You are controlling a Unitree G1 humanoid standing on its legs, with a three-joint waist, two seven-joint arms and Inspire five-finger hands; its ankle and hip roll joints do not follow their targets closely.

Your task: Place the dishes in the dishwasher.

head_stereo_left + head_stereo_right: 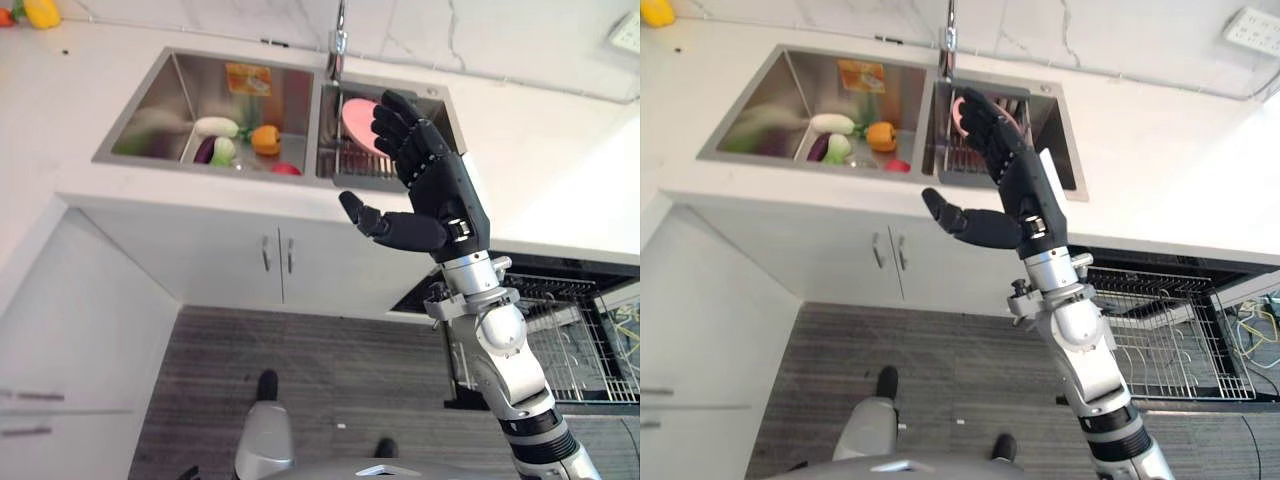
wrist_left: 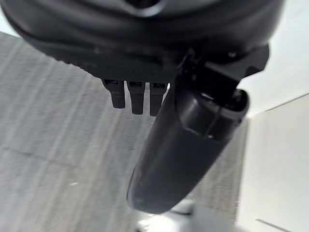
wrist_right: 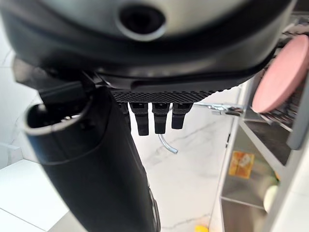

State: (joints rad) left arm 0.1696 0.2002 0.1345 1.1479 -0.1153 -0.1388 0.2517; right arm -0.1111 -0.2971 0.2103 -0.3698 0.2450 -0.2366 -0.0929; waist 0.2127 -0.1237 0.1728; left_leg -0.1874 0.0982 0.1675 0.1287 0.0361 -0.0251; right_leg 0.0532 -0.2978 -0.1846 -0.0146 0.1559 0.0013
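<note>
A pink plate (image 1: 356, 120) stands on edge in a wire rack (image 1: 348, 162) in the sink's right basin; it also shows as the pink plate (image 3: 281, 71) in the right wrist view. My right hand (image 1: 438, 190) is raised in front of that basin, open, fingers straight and thumb spread, holding nothing and apart from the plate. The dishwasher (image 1: 575, 335) is open at the lower right with its wire rack (image 1: 1160, 340) pulled out. My left hand (image 2: 183, 145) hangs over the grey floor with relaxed fingers and nothing in it.
The left basin (image 1: 150, 110) holds vegetables: a white one (image 1: 215, 127), a purple one and an orange pepper (image 1: 265, 140). A faucet (image 1: 339, 40) rises behind the sink. White cabinet doors (image 1: 275, 260) sit below the counter. A yellow item (image 1: 40, 12) lies at the far left of the counter.
</note>
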